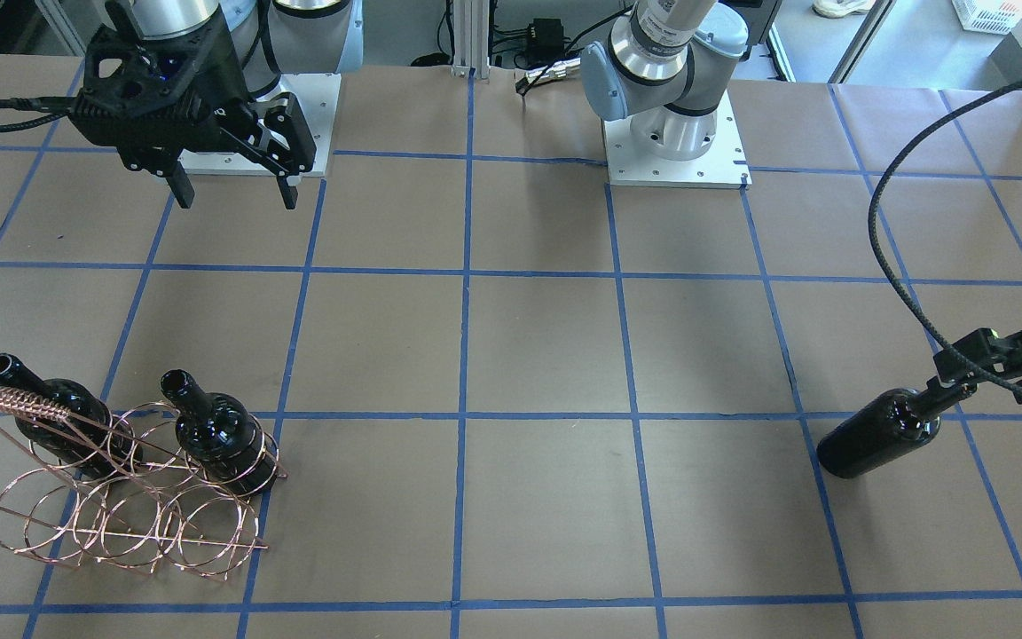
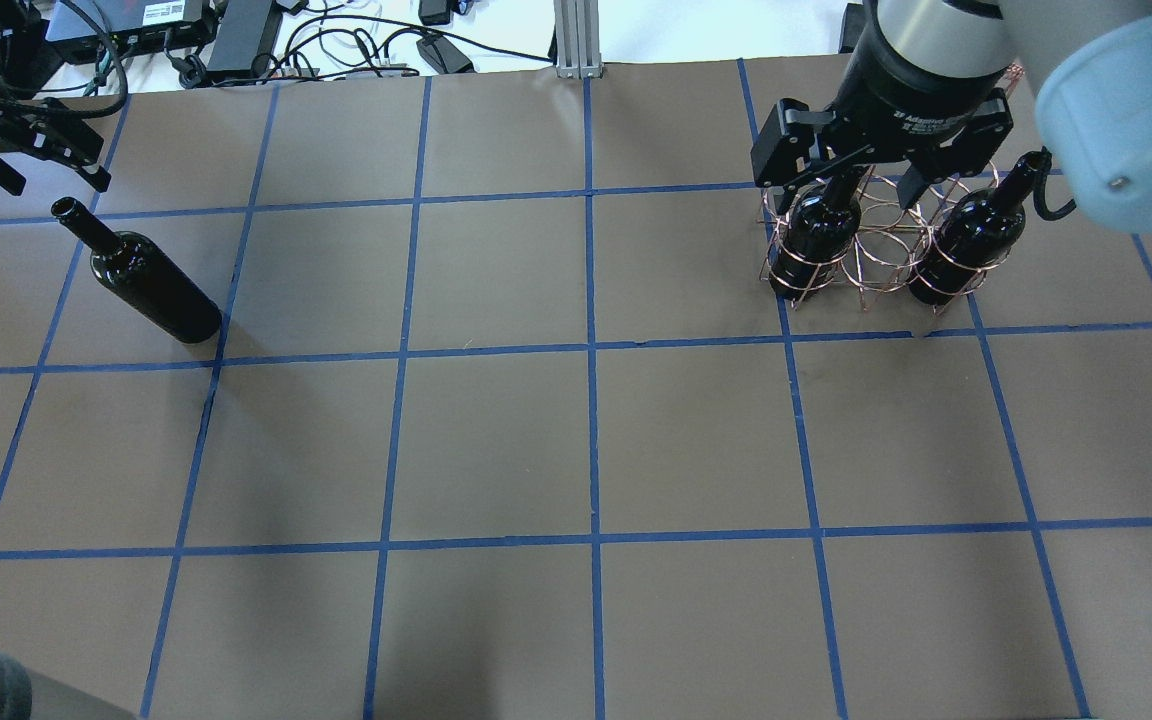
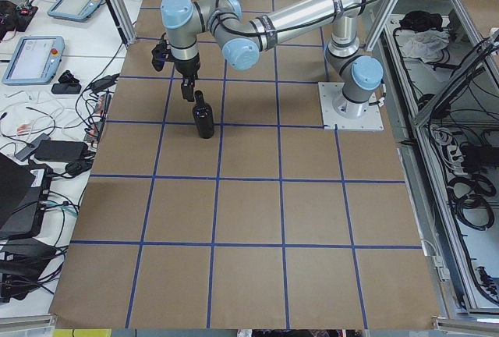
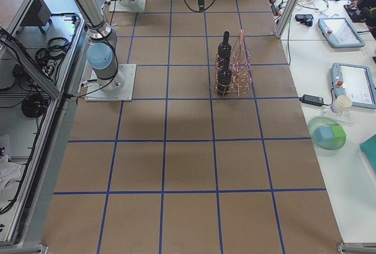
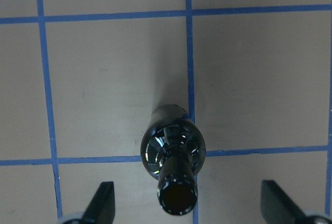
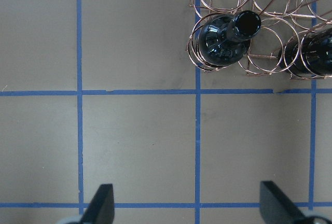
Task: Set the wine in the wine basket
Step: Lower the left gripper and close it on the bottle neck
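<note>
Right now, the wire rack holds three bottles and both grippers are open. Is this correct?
Not quite. The rack holds two bottles; the third bottle stands on the table, as the overhead view shows. The left gripper and right gripper are indeed open.

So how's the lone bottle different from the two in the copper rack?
The lone bottle stands on bare table; the two racked bottles sit inside the wine basket's wire hoops. The open left gripper hovers at the lone bottle's mouth; the right gripper hangs away from the racked bottles. All are dark, glossy, unlabelled, upright and uncorked.
</note>
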Available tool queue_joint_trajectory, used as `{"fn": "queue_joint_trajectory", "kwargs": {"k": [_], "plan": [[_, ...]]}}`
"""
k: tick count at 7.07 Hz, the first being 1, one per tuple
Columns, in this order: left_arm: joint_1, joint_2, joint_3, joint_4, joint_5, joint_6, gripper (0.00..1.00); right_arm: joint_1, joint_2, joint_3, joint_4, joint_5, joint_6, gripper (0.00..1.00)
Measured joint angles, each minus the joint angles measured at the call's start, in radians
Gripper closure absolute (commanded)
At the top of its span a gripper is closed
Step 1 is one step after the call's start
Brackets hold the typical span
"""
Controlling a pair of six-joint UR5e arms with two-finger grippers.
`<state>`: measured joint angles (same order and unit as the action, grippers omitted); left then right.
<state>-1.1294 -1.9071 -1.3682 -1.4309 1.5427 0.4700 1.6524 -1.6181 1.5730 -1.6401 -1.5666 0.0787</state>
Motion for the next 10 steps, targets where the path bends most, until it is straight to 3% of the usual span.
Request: {"fn": "queue_joint_trajectory", "kwargs": {"k": [1,3,5,6,10], "plan": [[0.0,-0.017,-0.005,0.005,-0.001,-0.001,0.0,0.0,-0.003,0.008,-0.003,0.002,-0.001,0.0],[0.0,-0.04,-0.011,0.007,-0.006,-0.005,0.13,-0.001,-0.005,0.011,-0.004,-0.003,-0.004,0.0],[0.0,-0.054,-0.013,-0.001,0.001,-0.009,0.2,-0.001,-0.005,0.011,-0.004,-0.003,-0.006,0.0],[0.0,-0.055,-0.015,-0.008,0.003,-0.01,0.32,-0.001,-0.005,0.011,-0.004,-0.002,-0.006,0.0],[0.0,-0.047,-0.021,-0.072,0.035,-0.009,0.32,-0.001,-0.005,0.012,-0.004,-0.003,-0.014,0.0]]}}
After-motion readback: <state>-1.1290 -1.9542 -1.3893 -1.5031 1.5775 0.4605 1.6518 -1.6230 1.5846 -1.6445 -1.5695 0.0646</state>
